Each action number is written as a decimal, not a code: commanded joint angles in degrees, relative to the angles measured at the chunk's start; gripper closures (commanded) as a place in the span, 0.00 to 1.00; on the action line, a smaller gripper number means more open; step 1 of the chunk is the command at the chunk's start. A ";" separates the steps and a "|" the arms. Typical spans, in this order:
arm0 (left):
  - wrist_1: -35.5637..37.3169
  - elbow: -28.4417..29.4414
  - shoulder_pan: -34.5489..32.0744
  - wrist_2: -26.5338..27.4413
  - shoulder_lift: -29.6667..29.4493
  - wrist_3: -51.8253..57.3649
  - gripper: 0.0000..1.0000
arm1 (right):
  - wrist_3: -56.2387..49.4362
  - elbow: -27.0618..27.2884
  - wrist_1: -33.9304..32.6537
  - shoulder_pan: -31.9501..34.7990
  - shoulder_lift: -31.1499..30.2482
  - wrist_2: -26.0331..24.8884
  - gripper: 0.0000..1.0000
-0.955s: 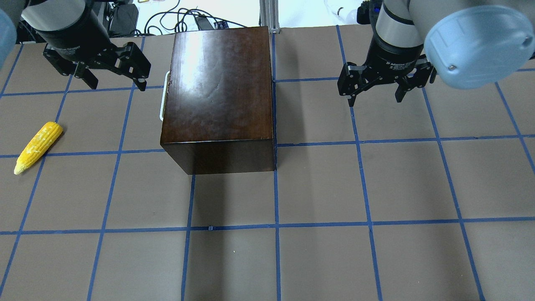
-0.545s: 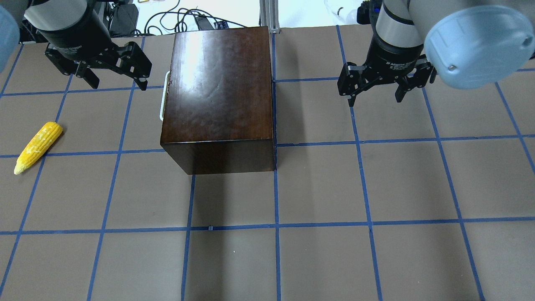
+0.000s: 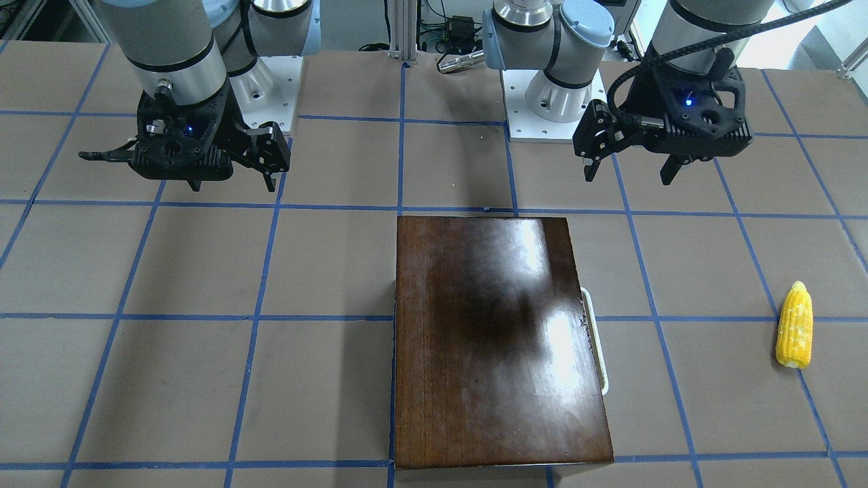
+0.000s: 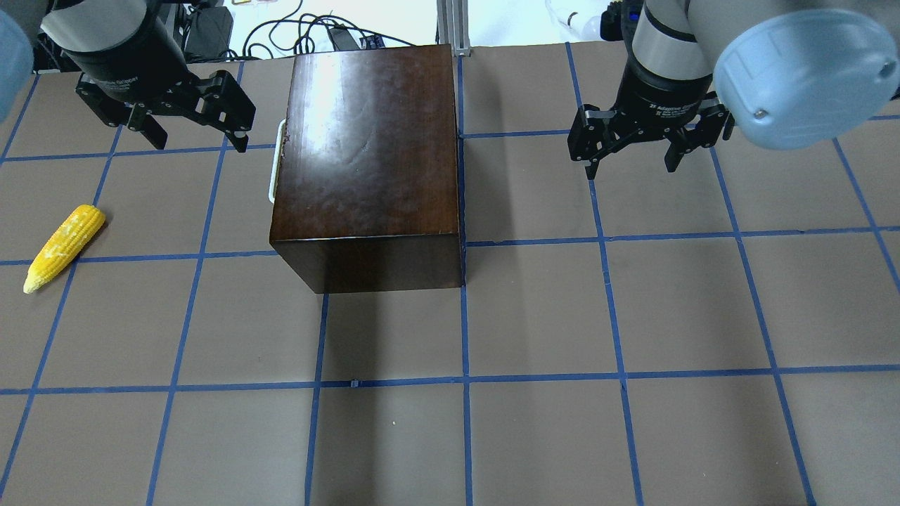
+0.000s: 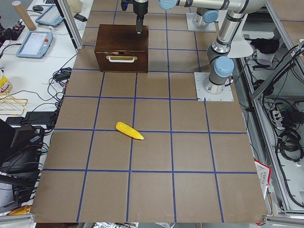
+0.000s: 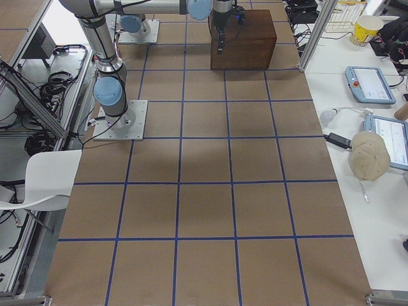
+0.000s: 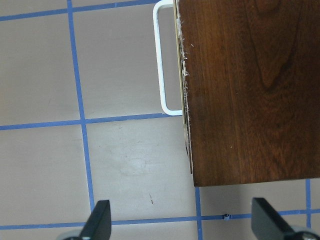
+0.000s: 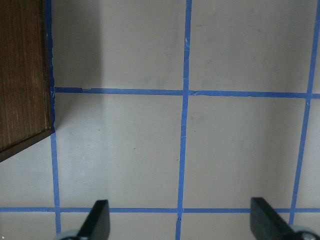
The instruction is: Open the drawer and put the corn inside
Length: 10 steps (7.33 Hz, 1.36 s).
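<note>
Lighting was bright, even and overhead. Glare patches whitened the glossy top of the box [image 4: 365,140], which cast a soft shadow on the table [image 4: 633,316] toward the overhead camera. Focus was sharp throughout; the corn [image 4: 63,246] was crisply outlined against the matte brown surface.

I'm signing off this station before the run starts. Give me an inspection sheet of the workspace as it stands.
Surface: brown table marked with a blue tape grid.
Job's things: drawer shut inside the dark wooden box, white handle facing the robot's left; corn lying flat on the table, apart from the box on the handle side.
Clutter: nothing seen.
Grippers: left gripper and right gripper both open and empty, raised on either side of the box.
Cables: black cables beyond the table's far edge.
Surroundings: side bench with tablets, a cup and a cap; white chair.
</note>
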 commanded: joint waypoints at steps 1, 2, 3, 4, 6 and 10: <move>0.00 -0.02 0.00 0.00 0.08 0.00 0.00 | 0.00 0.00 0.00 0.00 0.00 0.00 0.00; 0.00 -0.02 0.00 0.00 -0.01 0.00 0.00 | 0.00 0.00 0.00 0.00 0.00 0.00 0.00; 0.00 -0.02 0.00 0.00 0.16 0.00 0.00 | 0.00 0.00 0.00 0.00 0.00 0.00 0.00; -0.09 -0.10 0.09 0.09 0.69 0.70 0.00 | 0.00 0.00 0.00 0.00 0.00 0.00 0.00; 0.00 -0.10 0.18 0.00 0.43 0.62 0.00 | 0.00 0.00 0.00 0.00 0.00 0.00 0.00; 0.00 0.16 0.17 -0.09 -0.63 -0.09 0.00 | 0.00 0.00 0.00 0.00 0.00 0.00 0.00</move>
